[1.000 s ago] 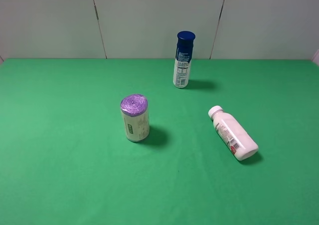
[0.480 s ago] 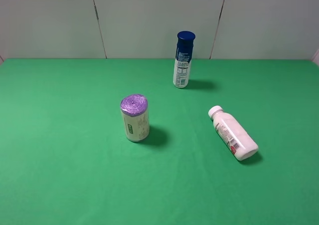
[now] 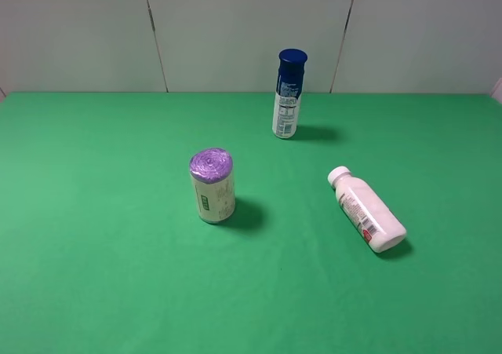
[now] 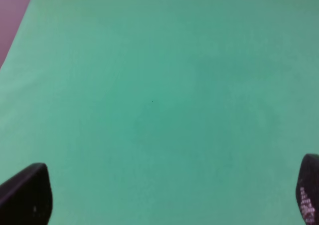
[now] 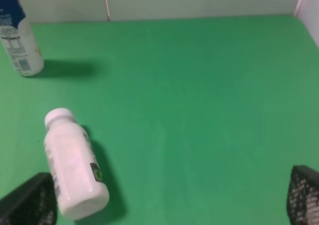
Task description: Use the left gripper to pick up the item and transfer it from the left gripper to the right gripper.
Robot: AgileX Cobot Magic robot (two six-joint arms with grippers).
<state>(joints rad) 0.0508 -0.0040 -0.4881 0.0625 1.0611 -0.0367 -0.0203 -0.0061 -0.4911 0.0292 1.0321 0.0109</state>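
Three containers sit on the green table (image 3: 94, 213). The item (image 3: 366, 210) lies on its side at about four o'clock from centre, cap toward eleven o'clock. A purple-topped can (image 3: 212, 186) stands near the middle, and a blue-capped spray can (image 3: 288, 94) stands at twelve o'clock. Both the left gripper (image 4: 164, 195) and the right gripper (image 5: 169, 200) are spread wide and empty, each above the cloth.

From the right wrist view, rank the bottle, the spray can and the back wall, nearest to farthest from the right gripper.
1. Bottle: lying on its side just ahead of the right gripper, beside one finger.
2. Spray can: upright, farther back on the cloth.
3. Back wall: beyond the cloth's far edge.
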